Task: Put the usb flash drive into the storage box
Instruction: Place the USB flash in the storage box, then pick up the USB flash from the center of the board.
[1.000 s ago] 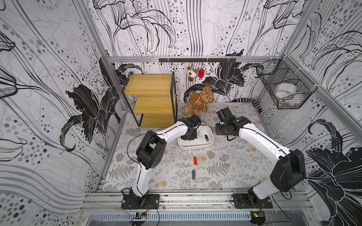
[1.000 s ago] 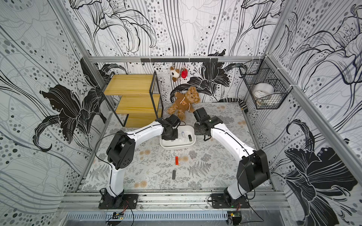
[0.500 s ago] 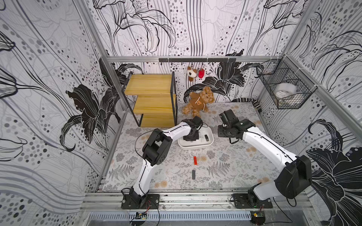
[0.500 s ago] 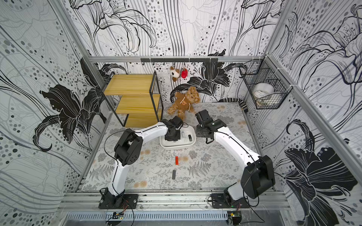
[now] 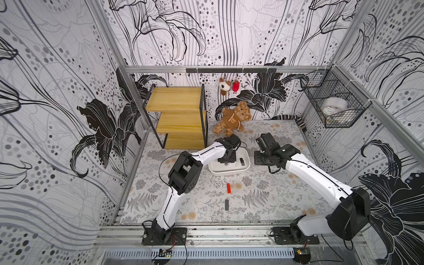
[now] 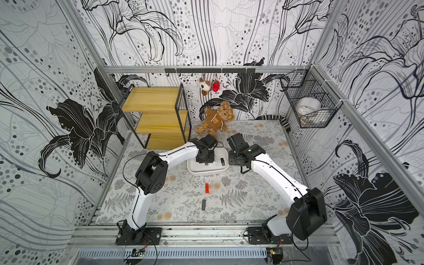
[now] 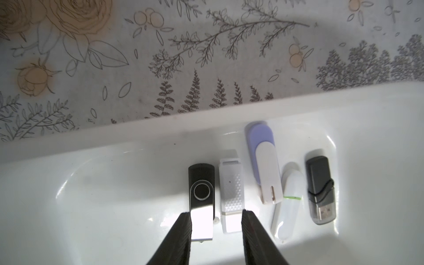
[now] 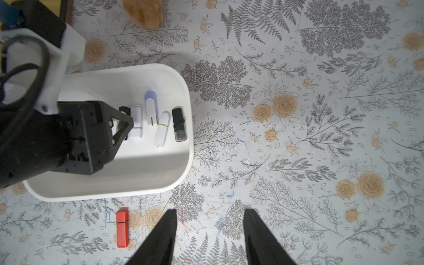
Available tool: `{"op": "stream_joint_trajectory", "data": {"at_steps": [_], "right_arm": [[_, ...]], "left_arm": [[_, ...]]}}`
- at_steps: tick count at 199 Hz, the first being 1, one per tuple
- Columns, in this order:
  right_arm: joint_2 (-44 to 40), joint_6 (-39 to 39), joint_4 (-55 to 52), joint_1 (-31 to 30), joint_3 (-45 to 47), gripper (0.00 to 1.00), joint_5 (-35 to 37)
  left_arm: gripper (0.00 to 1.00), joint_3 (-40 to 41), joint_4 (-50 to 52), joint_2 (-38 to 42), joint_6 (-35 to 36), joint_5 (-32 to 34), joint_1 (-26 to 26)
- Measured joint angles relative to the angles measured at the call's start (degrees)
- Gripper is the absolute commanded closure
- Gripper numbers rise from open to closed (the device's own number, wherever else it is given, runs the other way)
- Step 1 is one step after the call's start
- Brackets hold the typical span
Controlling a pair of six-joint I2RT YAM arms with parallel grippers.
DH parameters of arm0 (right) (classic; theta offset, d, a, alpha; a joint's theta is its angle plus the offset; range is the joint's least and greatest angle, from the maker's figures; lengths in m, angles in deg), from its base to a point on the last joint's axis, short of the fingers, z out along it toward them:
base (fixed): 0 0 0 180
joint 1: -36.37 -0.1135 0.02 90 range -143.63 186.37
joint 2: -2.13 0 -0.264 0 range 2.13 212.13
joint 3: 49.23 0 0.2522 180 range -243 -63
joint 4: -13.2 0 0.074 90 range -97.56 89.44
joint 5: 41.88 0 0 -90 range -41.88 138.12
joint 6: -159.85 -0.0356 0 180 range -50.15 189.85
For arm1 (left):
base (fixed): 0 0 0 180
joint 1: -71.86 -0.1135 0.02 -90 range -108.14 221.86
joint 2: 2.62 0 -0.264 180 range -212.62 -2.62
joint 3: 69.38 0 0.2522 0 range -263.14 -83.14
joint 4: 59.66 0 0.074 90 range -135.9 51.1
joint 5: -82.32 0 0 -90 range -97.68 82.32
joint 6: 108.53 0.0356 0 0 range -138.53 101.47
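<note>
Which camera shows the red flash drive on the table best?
The right wrist view: the red flash drive lies close and sharp, cap seam visible. Both top views show it as a small red bar. The left wrist view misses it.

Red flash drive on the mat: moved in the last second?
No. In both top views the red flash drive sits where it was, between the storage box and the black flash drive, touching neither.

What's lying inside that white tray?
Five USB sticks in the tray, side by side: black-and-silver, plain white, lilac-and-white, white with a green band, and dark grey. The left hand hovers over them, hiding part of the tray floor.
</note>
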Motion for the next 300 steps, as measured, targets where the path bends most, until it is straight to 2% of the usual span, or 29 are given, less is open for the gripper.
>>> {"op": "stream_joint_trajectory", "data": {"at_steps": [31, 69, 97, 124, 146, 215, 300], "right_arm": [[0.0, -2.5, -0.2, -6.1, 0.0, 0.46, 0.7], [0.0, -7.9, -0.2, -15.4, 1.2, 0.45, 0.9], [2.1, -11.2, 1.0, -20.4, 2.8, 0.45, -1.1], [7.3, -12.3, 2.4, -21.0, 3.0, 0.45, -2.9], [12.1, -12.3, 3.6, -21.1, 2.8, 0.45, -4.4], [21.9, -12.3, 5.3, -22.1, -1.7, 0.46, -7.7], [25.9, -12.3, 5.7, -23.7, -2.6, 0.48, -8.5]], "left_arm": [[0.51, 0.0, 2.4, 6.0, -0.6, 1.6, -0.6], [0.45, 2.4, 5.1, 22.7, -1.3, 4.8, -2.6], [0.43, 12.9, 6.1, 37.4, -3.0, 6.7, -3.1], [0.41, 25.7, 7.8, 48.0, -6.1, 6.9, -3.1], [0.4, 32.1, 10.6, 54.1, -8.6, 7.0, -2.9], [0.39, 39.6, 15.3, 63.2, -12.6, 6.6, -2.5], [0.38, 42.5, 17.7, 66.3, -15.9, 6.7, -0.4]]}}
